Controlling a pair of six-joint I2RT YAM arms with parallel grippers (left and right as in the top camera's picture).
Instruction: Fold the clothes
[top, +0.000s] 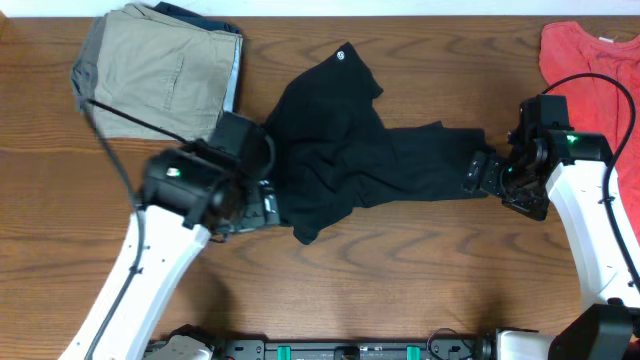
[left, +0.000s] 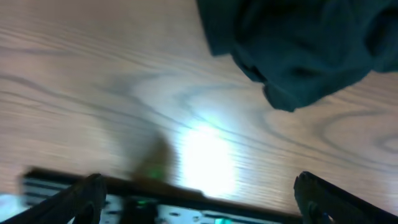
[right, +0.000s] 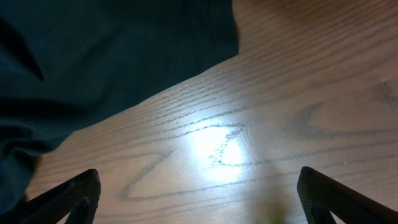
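Robot lab workstation, white left arm (top: 130, 280) and right arm (top: 600, 230) at wood-grain table (top: 400, 285)

Black clothes (top: 350, 150), rumpled, spread mid-table

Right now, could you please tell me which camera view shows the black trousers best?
The overhead view: it shows nearly all of the black trousers, rumpled, with the white logo. The left wrist view catches only a bunched edge at its upper right; the right wrist view only a flat dark patch at its upper left.
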